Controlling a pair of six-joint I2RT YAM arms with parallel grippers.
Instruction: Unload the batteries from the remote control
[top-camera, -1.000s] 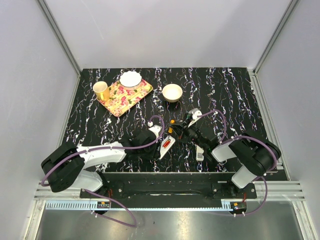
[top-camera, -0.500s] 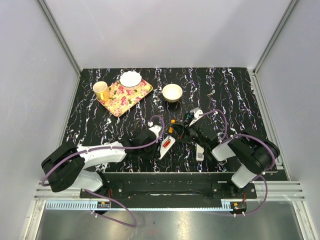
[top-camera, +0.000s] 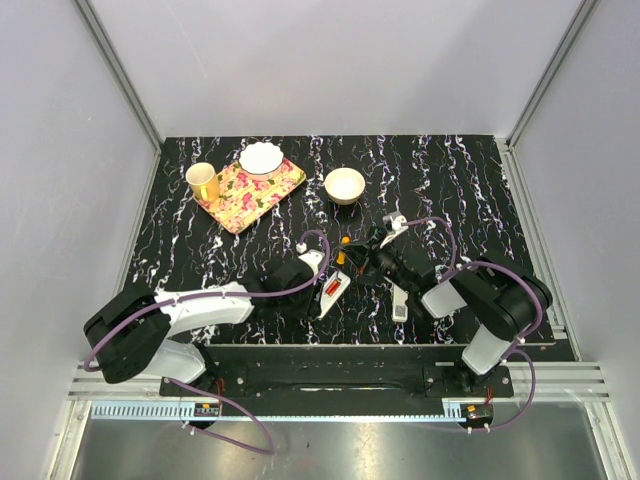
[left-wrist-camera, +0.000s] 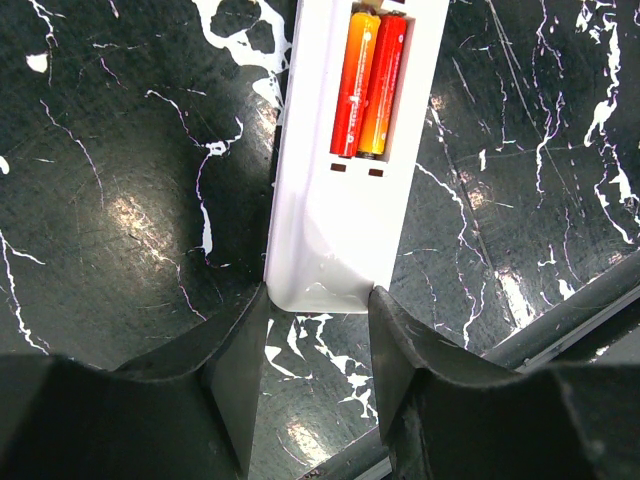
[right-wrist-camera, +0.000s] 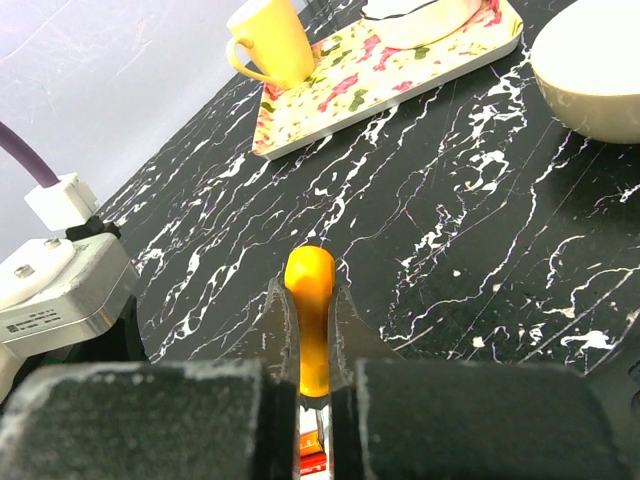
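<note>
The white remote control (left-wrist-camera: 330, 230) lies on the black marble table with its back compartment uncovered. Two batteries (left-wrist-camera: 368, 85), red-orange and orange, lie side by side inside it. My left gripper (left-wrist-camera: 318, 330) pinches the remote's near end, one finger on each side; in the top view it (top-camera: 318, 290) is at the remote (top-camera: 333, 292). My right gripper (right-wrist-camera: 310, 292) is shut on an orange tool (right-wrist-camera: 309, 268) with a rounded tip that sticks out past the fingers. From above, that gripper (top-camera: 352, 258) hovers just right of the remote's far end.
A narrow white piece (top-camera: 400, 303) lies right of the remote. Farther back stand a cream bowl (top-camera: 345, 185), a floral tray (top-camera: 240, 205) with a white bowl (top-camera: 262, 158), and a yellow cup (top-camera: 203, 181). The table's front edge runs just in front of my left gripper.
The right arm has shifted slightly left and away, with the orange tool still gripped. The left arm and the remote have not moved.
</note>
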